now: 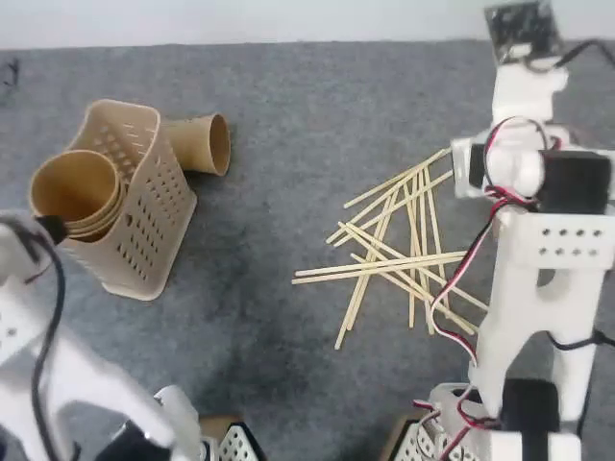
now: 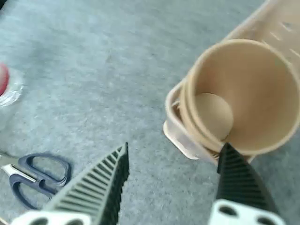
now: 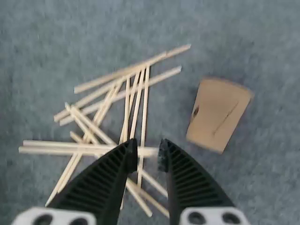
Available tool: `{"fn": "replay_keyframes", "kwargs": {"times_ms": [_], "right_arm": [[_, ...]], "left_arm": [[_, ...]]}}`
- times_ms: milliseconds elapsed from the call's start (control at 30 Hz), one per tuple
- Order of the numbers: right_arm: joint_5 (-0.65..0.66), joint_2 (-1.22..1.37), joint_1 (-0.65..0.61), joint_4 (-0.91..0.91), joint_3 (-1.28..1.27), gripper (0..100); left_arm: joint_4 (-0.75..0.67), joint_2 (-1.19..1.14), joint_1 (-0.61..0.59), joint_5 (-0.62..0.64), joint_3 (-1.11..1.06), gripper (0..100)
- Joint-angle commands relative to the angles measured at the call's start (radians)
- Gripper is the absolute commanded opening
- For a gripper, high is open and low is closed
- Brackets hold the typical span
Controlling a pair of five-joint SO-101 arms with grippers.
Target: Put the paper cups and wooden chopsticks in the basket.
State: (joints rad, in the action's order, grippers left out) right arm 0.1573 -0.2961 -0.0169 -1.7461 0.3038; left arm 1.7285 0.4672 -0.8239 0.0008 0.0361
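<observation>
A beige slotted basket (image 1: 144, 206) stands upright on the grey carpet. Nested paper cups (image 1: 75, 192) fill its mouth. One more paper cup (image 1: 200, 144) lies on its side just behind the basket. Wooden chopsticks (image 1: 399, 250) are scattered in a loose pile to the right. My left gripper (image 2: 173, 183) is open and empty, just short of the nested cups (image 2: 236, 101) in the basket (image 2: 281, 28). My right gripper (image 3: 147, 152) hovers over the chopsticks (image 3: 126, 103), its fingers a narrow gap apart with nothing gripped.
Blue-handled scissors (image 2: 37, 176) lie on the carpet near the left gripper, and a red object (image 2: 2, 79) is beyond them. A brown paper cup (image 3: 218, 115) lies on its side beside the chopsticks. The right arm (image 1: 543, 240) stands over the pile's right side.
</observation>
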Motion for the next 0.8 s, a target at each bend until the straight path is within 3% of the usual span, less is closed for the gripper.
{"fn": "replay_keyframes", "kwargs": {"times_ms": [0,267,467,767], "right_arm": [[-0.009,-0.071,0.015,0.071,-0.163,9.1],[-0.009,-0.196,0.013,0.421,-0.678,8.7],[-0.018,-0.348,0.005,0.647,-0.990,8.7],[-0.094,-0.476,-0.090,0.900,-1.347,9.0]], "left_arm": [[0.028,-0.051,0.043,0.064,0.038,30],[0.000,-0.084,0.124,0.173,0.105,30],[0.002,-0.078,0.124,0.180,0.191,30],[-0.026,-0.126,0.124,0.176,0.125,30]]}}
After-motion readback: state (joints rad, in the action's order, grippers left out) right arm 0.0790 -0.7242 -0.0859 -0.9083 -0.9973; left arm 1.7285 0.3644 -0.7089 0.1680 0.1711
